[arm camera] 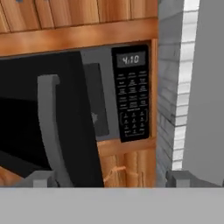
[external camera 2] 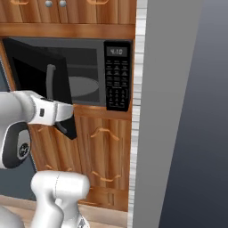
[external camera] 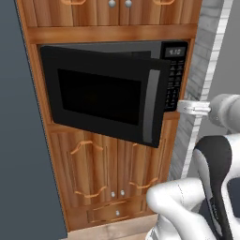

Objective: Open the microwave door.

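One microwave door is swung partly open; one grey handle is untouched, with spread gripper off to its right.

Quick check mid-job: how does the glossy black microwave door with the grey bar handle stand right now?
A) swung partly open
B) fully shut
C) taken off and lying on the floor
A: the glossy black microwave door with its grey bar handle angles out from the cabinet, and the right base view shows the cavity with its turntable behind it.
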### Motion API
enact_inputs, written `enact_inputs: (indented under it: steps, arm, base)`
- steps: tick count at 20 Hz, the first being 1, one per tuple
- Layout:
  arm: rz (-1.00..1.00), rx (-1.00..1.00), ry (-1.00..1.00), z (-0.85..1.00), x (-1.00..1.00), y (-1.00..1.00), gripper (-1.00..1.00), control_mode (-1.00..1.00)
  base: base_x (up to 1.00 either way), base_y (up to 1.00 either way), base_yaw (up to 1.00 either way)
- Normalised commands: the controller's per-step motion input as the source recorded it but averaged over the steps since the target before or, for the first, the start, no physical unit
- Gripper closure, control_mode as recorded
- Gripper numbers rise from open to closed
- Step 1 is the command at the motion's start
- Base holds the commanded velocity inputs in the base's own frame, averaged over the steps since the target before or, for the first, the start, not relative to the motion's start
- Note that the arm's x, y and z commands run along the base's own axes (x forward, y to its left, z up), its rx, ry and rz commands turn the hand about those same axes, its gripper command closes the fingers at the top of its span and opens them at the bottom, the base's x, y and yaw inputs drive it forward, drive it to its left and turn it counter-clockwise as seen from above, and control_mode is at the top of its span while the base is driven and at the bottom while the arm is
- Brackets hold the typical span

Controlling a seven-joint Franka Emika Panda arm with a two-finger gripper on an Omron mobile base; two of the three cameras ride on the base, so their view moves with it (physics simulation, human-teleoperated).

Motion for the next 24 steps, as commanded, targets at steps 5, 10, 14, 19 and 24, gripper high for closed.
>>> enact_inputs:
  steps: [5, 10, 14, 19, 24]
  arm:
    - [0.00, 0.71, 0.33, 0.03, -0.06, -0.69, -1.00, -1.00]
    - [-0.01, 0.45, 0.08, -0.03, 0.01, -0.09, -1.00, -1.00]
    - [0.00, 0.33, 0.14, -0.23, 0.17, 0.00, -1.00, -1.00]
    - [0.00, 0.41, 0.18, -0.18, 0.46, 0.00, -1.00, -1.00]
    - [0.00, 0.24, 0.09, -0.08, 0.57, 0.06, -1.00, -1.00]
  base:
    - [0.00, 0.00, 0.00]
    - [0.00, 0.00, 0.00]
    - [0.00, 0.00, 0.00]
    - [0.00, 0.00, 0.00]
    - [0.00, 0.00, 0.00]
